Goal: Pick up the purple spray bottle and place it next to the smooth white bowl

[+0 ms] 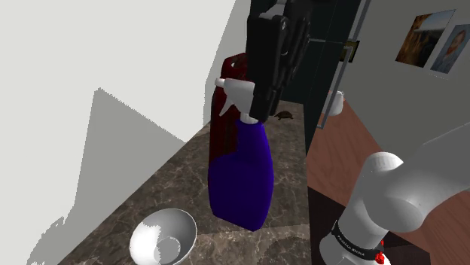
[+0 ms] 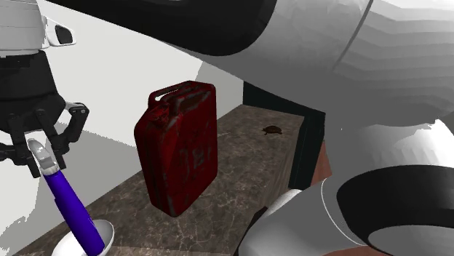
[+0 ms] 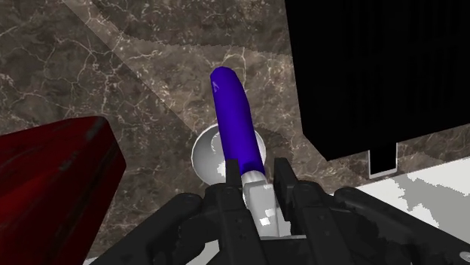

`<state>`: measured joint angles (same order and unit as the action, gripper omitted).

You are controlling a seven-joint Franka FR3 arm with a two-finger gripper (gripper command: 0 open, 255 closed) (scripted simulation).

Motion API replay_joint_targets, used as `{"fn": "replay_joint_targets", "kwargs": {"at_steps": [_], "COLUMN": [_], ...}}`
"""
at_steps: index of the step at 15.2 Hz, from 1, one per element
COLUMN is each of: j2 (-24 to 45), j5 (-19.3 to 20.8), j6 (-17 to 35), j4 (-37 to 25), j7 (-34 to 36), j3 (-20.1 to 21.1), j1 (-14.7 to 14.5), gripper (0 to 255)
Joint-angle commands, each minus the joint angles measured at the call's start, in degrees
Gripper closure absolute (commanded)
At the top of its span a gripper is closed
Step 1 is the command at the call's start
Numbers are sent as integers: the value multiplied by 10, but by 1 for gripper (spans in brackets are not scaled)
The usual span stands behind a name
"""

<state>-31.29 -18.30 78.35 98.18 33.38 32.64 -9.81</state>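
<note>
Counter (image 1: 173, 177): dark brown, marble-like, white veins, flat and glossy; runs along a plain white wall.

Bowl (image 1: 163, 237): smooth, white, round, shallow, thin rim. Sits at the counter's near edge, lower left in the shoulder view. Interior plain white, shaded on one side.

Jerry can (image 1: 223, 128): dark red, boxy, scuffed, with pressed side panels and a moulded top handle. Stands upright mid-counter toward the wall-side edge, behind the spray bottle in the shoulder view.

Spray bottle (image 1: 242, 177): deep blue-purple body, smooth, widening from a slim neck to a rounded base; white trigger head on top. Hangs tilted under the gripper, just right of the bowl in the shoulder view, base toward the counter's near edge. Overlaps the bowl (image 3: 205, 154) in the wrist view. Contact between base and counter: cannot tell.

Gripper (image 1: 260, 113): all black, pointing down. Fingers drawn in narrow, clamped on the bottle's white neck from both sides.

Small dark object (image 1: 284, 116): low, rounded, too small to identify. Rests at the counter's far end, just beside the dark cabinet (image 1: 331, 60).

Cabinet: tall, flat-faced, nearly black. Stands at the counter's far end.
</note>
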Motion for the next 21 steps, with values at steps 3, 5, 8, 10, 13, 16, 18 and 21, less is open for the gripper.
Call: {"fn": "replay_joint_targets", "kwargs": {"at_steps": [3,5,8,10,13,16,18,21], "j2": [-20,-29,-41,-49,-59,-69,-74,-82], "j5": [-7,-11,-16,-19,-24,-30,-33,-39], "j6": [27,41,62,76,96,116,130,150], "j4": [47,69,102,123,154,183,202,229], "j7": [-8,-11,-16,-19,-23,-27,-30,-33], "j3": [-2,-2,-1,0,2,5,7,11], "j1": [-6,-8,-12,-15,-18,-22,-24,-27], "gripper": [255,255,255,255,255,255,255,255]}}
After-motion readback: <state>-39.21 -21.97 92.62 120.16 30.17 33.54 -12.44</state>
